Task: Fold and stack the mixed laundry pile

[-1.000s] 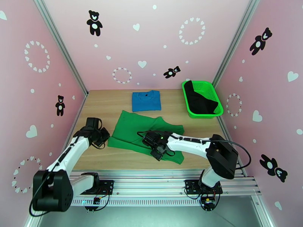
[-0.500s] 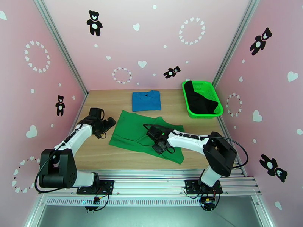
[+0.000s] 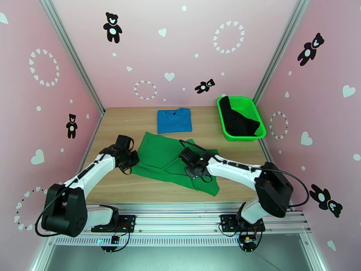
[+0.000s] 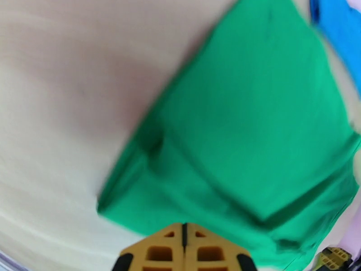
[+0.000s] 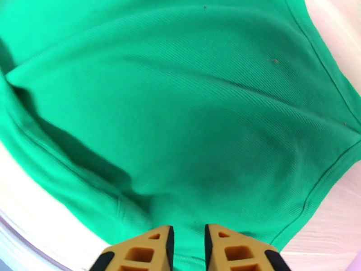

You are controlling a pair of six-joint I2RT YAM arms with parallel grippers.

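The green garment lies spread and partly folded at the table's middle. A folded blue T-shirt rests behind it, and the black garment is heaped in the basket. My left gripper sits at the green garment's left edge, its fingers pressed shut with nothing seen between them; the green cloth spreads ahead of it. My right gripper hovers low over the garment's middle. Its jaws stand a narrow gap apart above the green cloth.
A bright green mesh basket stands at the back right against the pink wall. Bare wooden tabletop lies to the left and front of the green garment. Pink walls close in both sides and the back.
My left gripper swung out to the left, opened, then came back shut to the garment's left edge. My right gripper moved from the garment's near edge toward its middle and parted slightly.
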